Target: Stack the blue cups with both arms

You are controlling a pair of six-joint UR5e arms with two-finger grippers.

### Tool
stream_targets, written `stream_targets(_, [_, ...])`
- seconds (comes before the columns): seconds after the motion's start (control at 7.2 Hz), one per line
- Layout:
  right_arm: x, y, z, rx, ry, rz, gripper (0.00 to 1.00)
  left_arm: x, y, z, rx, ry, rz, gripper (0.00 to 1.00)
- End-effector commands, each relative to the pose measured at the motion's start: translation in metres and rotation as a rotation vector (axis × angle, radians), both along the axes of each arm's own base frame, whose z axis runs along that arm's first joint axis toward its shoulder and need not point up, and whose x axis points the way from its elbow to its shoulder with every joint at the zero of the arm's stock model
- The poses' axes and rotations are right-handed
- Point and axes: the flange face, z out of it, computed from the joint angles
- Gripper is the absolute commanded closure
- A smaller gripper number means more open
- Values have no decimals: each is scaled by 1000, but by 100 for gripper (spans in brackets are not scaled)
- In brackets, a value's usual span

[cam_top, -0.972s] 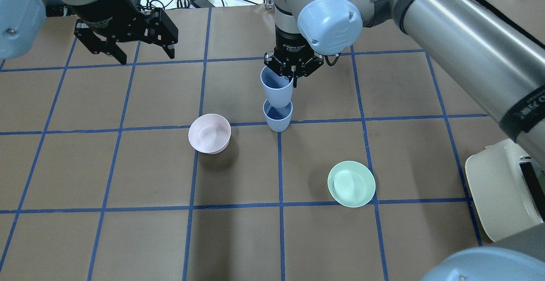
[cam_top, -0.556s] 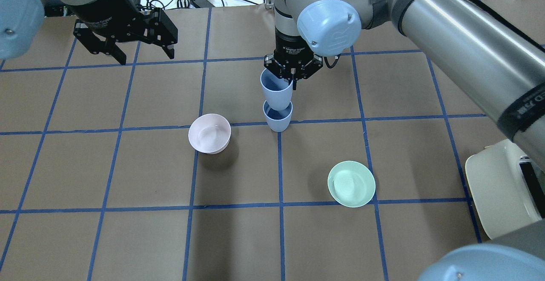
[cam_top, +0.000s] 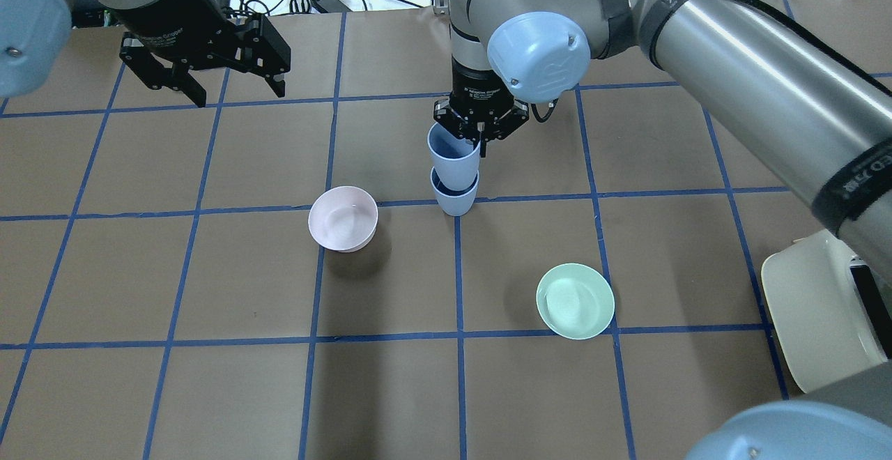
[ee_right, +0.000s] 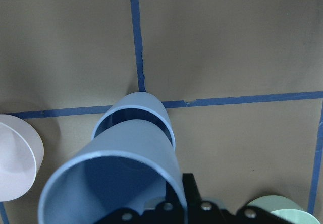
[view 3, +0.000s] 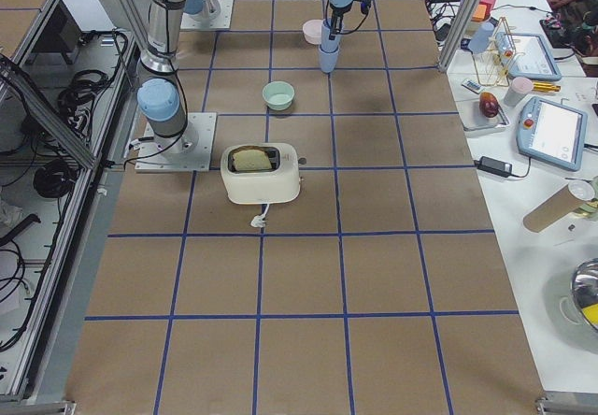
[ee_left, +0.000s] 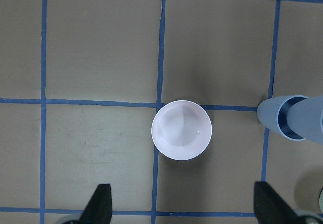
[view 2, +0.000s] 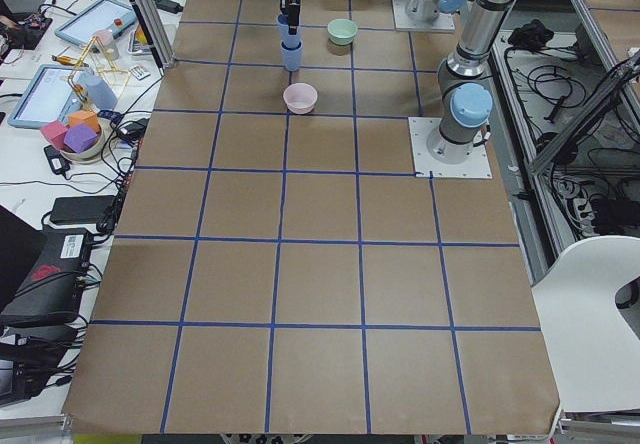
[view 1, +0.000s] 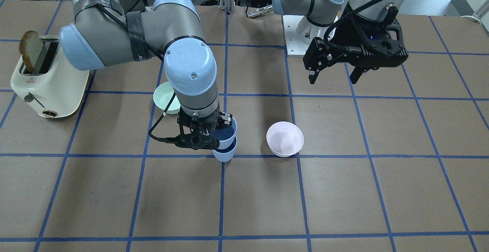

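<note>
One blue cup [cam_top: 454, 200] stands upright on the table near a tape crossing. My right gripper [cam_top: 479, 136] is shut on the rim of the second blue cup [cam_top: 453, 157] and holds it tilted slightly, its base lowered into the mouth of the standing cup. The right wrist view shows the held cup [ee_right: 118, 181] partly inside the lower cup [ee_right: 149, 105]. In the front view the held cup [view 1: 227, 133] sits over the lower cup [view 1: 225, 155]. My left gripper [cam_top: 237, 92] is open and empty, high over the table's far left, and its fingers [ee_left: 99, 204] are clear of the pink bowl.
A pale pink bowl [cam_top: 343, 218] sits left of the cups and a mint-green bowl [cam_top: 575, 301] sits nearer, to the right. A cream toaster [view 1: 46, 84] holding a bread slice stands at the table's right end. Cables and clutter lie beyond the far edge.
My right gripper has come down with the held cup, so its base now sits deeper in the standing cup. The left arm has not moved.
</note>
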Motion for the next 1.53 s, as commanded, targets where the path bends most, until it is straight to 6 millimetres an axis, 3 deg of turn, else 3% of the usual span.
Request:
stream_targets(0.0, [0,-2,0,-12,-4,-3,55,-1,0,-1,2,0,-2,0])
stream_targets(0.28, [1,-5,6,-40,-10,-2,0,-1,0,-1,2,0,-2,0])
stream_targets(0.56, [-13,-8,24,-59,-6,-3,0,0,0,-1,3,0,0,0])
stream_targets(0.83, [-69,-13,80,-141,-48,7,0,-1,1,0,2,0,-2,0])
stream_targets(1.11, [-144,-12,107,-118,-28,-27,0,-1,1,0,0,-2,-1,0])
stream_targets(1.25, [-165,6,128,-83,-32,-61,0,-1,0,-1,2,-2,-1,0])
stream_targets(1.39, [-171,19,146,-100,-23,-59,0,-1,1,0,2,-2,-1,0])
